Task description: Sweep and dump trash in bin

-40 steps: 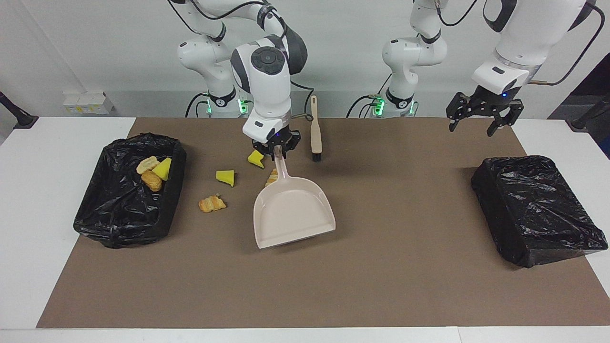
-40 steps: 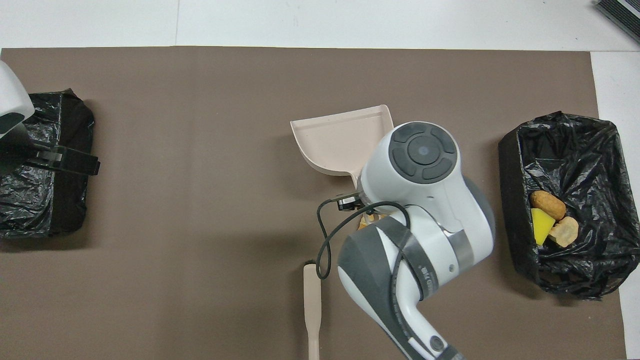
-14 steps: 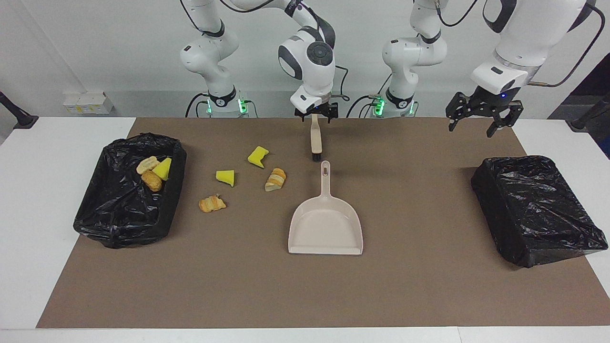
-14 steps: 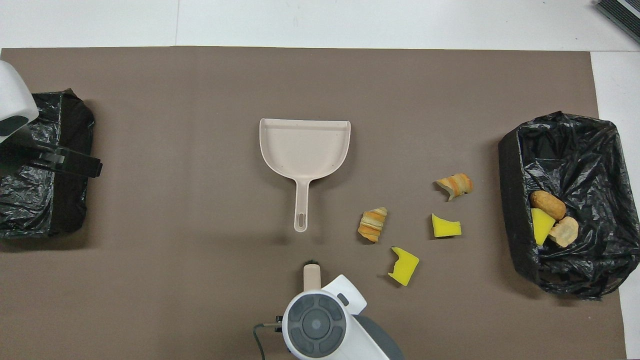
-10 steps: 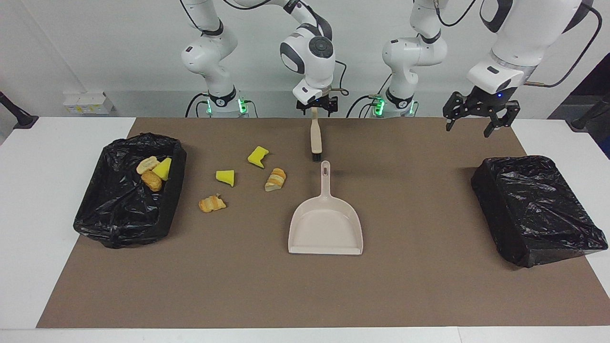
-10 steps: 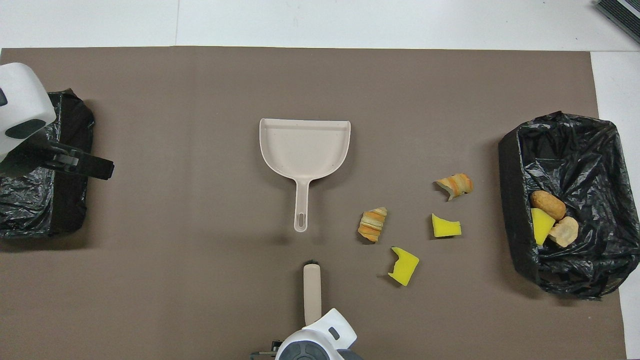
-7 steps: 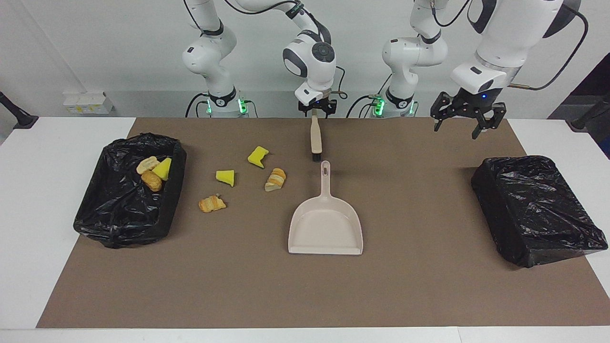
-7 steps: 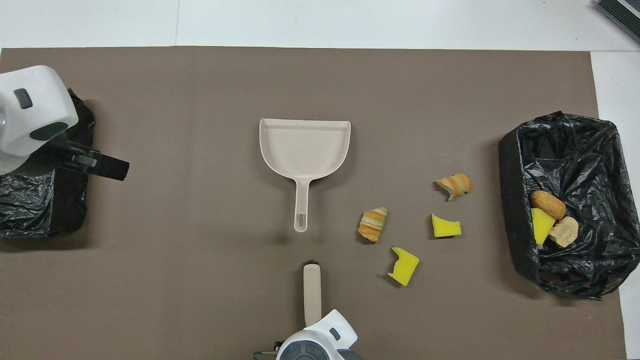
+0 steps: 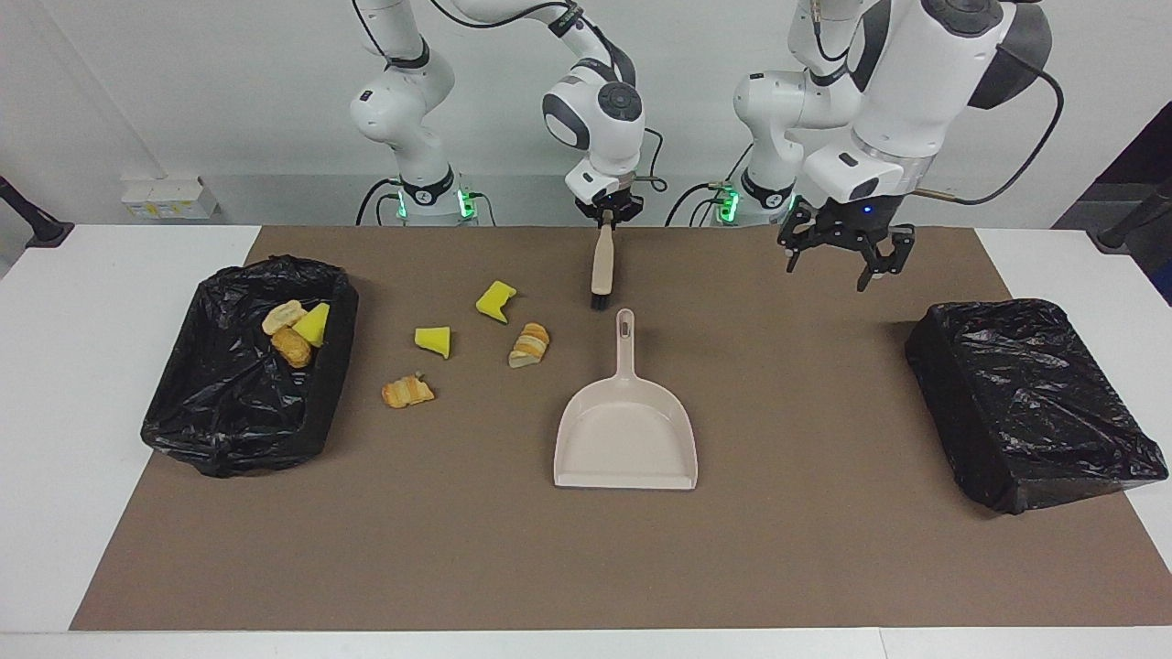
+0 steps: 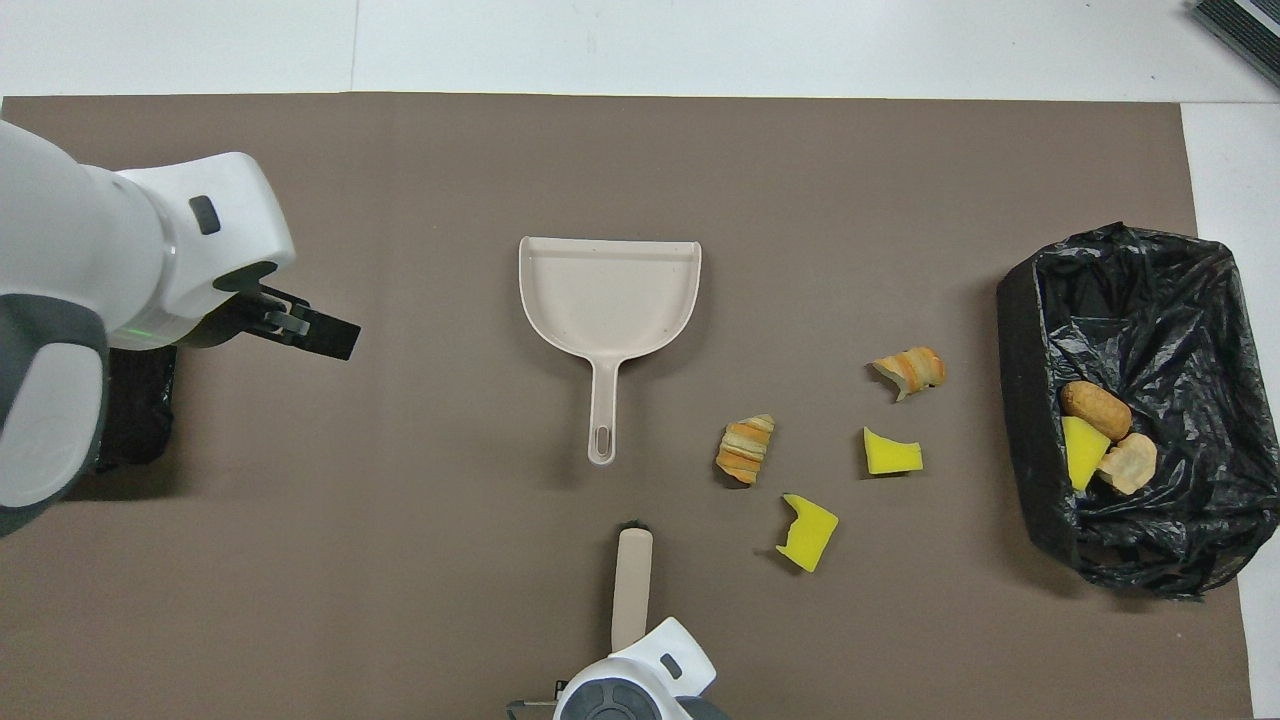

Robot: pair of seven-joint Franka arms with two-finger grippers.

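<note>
The trash is split in two groups: four pieces lie on the brown mat of the counter and three are already in the bin at the right arm's end. On the mat I count two yellow foam chunks and two orange-tan bread-like lumps; in the bin, one yellow chunk and two tan lumps. The loose pieces lie between this bin and the dustpan, nearer to the robots than the pan's mouth.

There is one dustpan, one brush and a second bin at the left arm's end, which seems empty.

The right hand is closed on the top of the brush handle, with the bristles down near the mat, just beside the dustpan's handle tip. The left hand hangs with its fingers spread wide over the mat, between the dustpan and the second bin, and holds nothing.

Some risks, in my judgement: the grip is at the very end of the handle, so the brush may turn in the fingers when it pushes a piece. The foam is light and may roll past the pan. The pan's mouth points away from the trash, so nobody holding it would let it slide.
</note>
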